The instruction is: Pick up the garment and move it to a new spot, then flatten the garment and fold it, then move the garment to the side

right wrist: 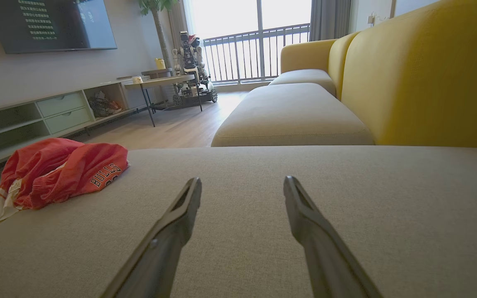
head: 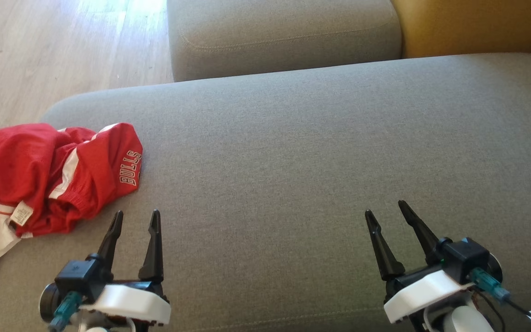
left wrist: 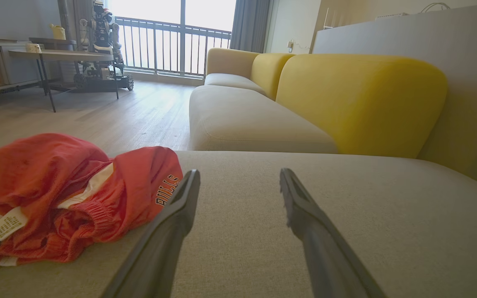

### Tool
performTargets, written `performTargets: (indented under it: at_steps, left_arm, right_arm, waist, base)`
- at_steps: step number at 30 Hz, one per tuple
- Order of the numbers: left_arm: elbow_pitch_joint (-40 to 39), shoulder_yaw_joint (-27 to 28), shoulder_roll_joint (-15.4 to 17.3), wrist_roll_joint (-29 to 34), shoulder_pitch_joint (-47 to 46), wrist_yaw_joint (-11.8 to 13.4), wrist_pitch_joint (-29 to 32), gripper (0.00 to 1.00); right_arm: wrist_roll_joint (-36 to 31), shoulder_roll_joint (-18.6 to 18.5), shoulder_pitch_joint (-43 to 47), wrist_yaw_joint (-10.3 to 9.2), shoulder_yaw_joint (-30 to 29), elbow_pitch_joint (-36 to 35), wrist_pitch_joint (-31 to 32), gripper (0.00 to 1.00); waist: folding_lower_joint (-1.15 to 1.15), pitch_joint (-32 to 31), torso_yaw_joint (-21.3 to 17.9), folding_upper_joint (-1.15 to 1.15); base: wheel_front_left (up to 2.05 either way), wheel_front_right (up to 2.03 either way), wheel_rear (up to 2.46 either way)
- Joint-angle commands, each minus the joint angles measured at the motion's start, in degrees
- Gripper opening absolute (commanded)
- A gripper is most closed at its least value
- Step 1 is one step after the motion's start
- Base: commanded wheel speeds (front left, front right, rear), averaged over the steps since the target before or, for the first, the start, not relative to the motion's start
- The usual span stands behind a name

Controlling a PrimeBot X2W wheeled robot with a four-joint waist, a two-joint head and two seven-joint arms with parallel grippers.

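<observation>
In the head view, your garment (head: 53, 175), a crumpled red heap, lies at nine o'clock near the edge of the grey sofa cushion (head: 316, 161). The left hand (head: 137, 213) at seven o'clock and the right hand (head: 384, 208) at five o'clock are both spread and empty, likely poised for the first pick-up. The left wrist view puts the heap at nine o'clock, just beside that hand's own finger, so that arm looks best placed to reach. The right wrist view shows it well apart at ten o'clock, with bare cushion ahead that you could use as the new spot.
</observation>
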Motion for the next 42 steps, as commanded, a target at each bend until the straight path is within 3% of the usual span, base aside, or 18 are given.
performTargets:
  at_steps: [1,14,23,30,42]
  left_arm:
    - [-2.1,1.8,0.1,-0.2,-1.2,0.2,-0.7,1.00]
    - [-1.4,2.2,0.1,0.2,-1.2,0.2,-0.7,1.00]
    - [-1.6,2.5,0.1,0.4,-1.3,0.7,-0.7,1.00]
    - [-1.8,2.7,0.1,0.5,-1.1,1.2,-0.7,1.00]
    - [-2.5,3.3,0.1,1.7,1.0,1.5,-0.7,1.00]
  right_arm:
    - [-0.3,-0.7,-2.7,-0.01,1.1,-1.5,-0.7,1.00]
    - [0.0,-0.7,-2.6,-0.01,0.9,-1.9,-0.7,1.00]
    - [-0.8,-0.7,-1.9,-0.01,1.4,-2.2,-0.7,1.00]
    - [-0.9,-0.7,-0.8,-0.01,2.2,-2.4,-0.7,1.00]
    - [-0.1,-0.7,1.9,-0.01,3.7,-2.6,-0.7,1.00]
  waist:
    - [0.00,0.0,0.0,0.00]
    - [0.00,0.0,0.4,0.00]
    - [0.00,0.0,2.9,0.00]
    - [0.00,-0.4,7.0,0.00]
    - [0.00,-1.9,19.3,0.00]
  base:
    - [0.00,0.00,0.00]
    - [0.00,0.00,0.00]
    - [0.00,0.00,0.00]
    - [0.00,0.00,0.00]
    - [0.00,0.00,0.00]
